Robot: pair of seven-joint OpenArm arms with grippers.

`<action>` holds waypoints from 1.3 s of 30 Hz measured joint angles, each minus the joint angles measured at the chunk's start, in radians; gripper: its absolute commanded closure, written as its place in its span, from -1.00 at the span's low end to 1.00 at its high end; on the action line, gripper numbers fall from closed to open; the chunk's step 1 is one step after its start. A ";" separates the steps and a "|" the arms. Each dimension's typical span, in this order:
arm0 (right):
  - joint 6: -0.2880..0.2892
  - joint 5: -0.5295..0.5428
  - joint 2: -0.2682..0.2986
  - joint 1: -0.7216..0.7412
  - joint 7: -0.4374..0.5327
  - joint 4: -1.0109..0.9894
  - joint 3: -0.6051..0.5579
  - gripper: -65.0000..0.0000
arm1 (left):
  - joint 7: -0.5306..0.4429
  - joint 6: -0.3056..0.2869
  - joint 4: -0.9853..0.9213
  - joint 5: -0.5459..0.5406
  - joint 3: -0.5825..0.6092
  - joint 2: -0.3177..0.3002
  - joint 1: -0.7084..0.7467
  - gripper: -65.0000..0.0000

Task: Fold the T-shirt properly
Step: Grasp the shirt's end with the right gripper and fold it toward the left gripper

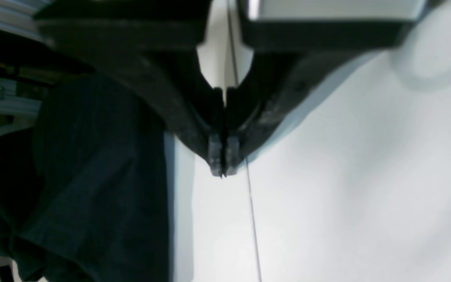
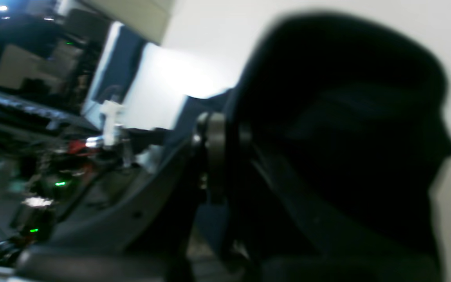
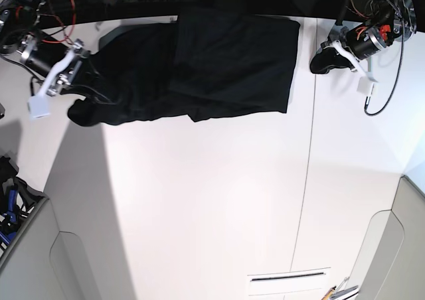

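The white table (image 3: 212, 200) takes up nearly the whole room from where I stand, with a thin seam (image 3: 307, 160) running down it toward the near edge.

Across its far end lies the T-shirt (image 3: 226, 68), black and plain, partly folded over itself. The right-hand part as seen from overhead is a flat, neat rectangle with a straight edge; the other side is bunched and rumpled, trailing off to a clump of cloth at the table's side.

That clump hangs at the right gripper (image 3: 81, 107). In the right wrist view a big mass of black fabric (image 2: 347, 129) fills the frame right against the gripper's fingers (image 2: 215, 156), so its jaws are clamped down narrow on the T-shirt (the picture is blurred, but the cloth plainly drapes from the fingers).

The left gripper (image 1: 222, 161) sits off the shirt's straight edge, above bare table beside the seam. Its two pads (image 1: 214, 150) are pressed together with nothing between them, closed on empty air. The cloth lies just to one side of it in the wrist view, apart from the fingertips. From overhead that gripper (image 3: 323, 61) is a dark shape just past the shirt's edge.
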 measured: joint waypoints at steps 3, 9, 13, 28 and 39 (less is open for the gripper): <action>0.000 -0.003 -0.056 -0.005 0.000 0.015 -0.108 1.00 | -0.003 -0.001 0.000 -0.003 0.000 -0.001 0.000 1.00; 0.004 -0.097 -0.128 -0.003 0.069 0.015 -0.394 1.00 | -0.003 0.000 0.000 -0.014 0.000 -0.002 0.000 1.00; 0.004 -0.284 -0.133 0.018 0.190 0.015 -0.576 1.00 | -0.003 0.000 0.000 -0.015 0.000 -0.002 0.000 1.00; -0.005 -0.762 -0.129 0.120 0.447 -0.095 -0.967 1.00 | 0.001 0.000 0.000 -0.026 0.000 -0.002 0.000 1.00; -0.005 -0.834 -0.130 0.121 0.574 -0.113 -1.016 1.00 | 0.001 0.000 0.000 -0.026 0.000 -0.002 0.000 1.00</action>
